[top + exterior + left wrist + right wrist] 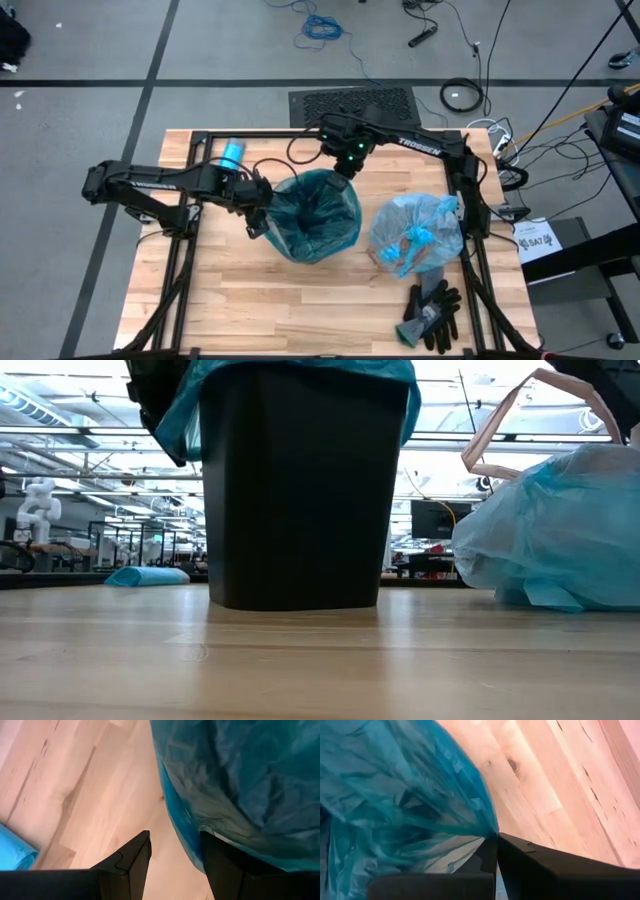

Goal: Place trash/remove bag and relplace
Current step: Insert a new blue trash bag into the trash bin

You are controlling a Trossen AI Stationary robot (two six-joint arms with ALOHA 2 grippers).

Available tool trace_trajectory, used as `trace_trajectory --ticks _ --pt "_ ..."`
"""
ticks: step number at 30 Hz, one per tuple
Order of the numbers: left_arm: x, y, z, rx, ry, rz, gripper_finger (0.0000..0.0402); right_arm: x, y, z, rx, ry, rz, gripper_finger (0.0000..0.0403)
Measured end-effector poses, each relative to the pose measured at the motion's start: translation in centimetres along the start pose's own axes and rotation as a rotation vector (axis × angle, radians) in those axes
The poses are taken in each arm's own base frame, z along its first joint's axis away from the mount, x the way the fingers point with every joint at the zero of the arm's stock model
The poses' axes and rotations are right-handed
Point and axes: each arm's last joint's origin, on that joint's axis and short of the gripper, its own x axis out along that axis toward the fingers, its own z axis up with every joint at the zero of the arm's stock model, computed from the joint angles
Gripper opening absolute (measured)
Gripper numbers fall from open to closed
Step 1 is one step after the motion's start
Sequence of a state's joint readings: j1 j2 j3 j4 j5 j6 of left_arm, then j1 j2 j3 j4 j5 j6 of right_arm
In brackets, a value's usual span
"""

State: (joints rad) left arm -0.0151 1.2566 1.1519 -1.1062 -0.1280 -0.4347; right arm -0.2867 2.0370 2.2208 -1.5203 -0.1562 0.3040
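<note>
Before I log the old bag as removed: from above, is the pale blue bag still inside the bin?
No, the pale blue bag lies on the table beside the bin.

Two black jointed arms, white "TROSSEN" lettering on the links. Green light on the right arm's wrist point(356, 150). Thin black cables loop along both arms. Fingers point(131, 862) are matte black, flat, angular, with a stepped notch.
</note>
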Motion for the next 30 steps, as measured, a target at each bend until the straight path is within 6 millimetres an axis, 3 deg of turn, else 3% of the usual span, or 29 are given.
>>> trace_trajectory --ticks 10,19,30 --pt "-0.2 -0.2 0.1 0.002 0.009 -0.065 0.0171 -0.1 0.4 -0.2 -0.006 -0.002 0.003 0.0014" --pt "-3.1 0.0 0.1 -0.004 -0.065 -0.157 0.0171 -0.2 0.5 -0.3 -0.008 -0.003 0.001 0.0017" --pt "-7.2 1.7 -2.1 -0.054 -0.223 -0.216 0.0171 -0.6 0.3 -0.9 -0.012 0.035 -0.016 0.0018"
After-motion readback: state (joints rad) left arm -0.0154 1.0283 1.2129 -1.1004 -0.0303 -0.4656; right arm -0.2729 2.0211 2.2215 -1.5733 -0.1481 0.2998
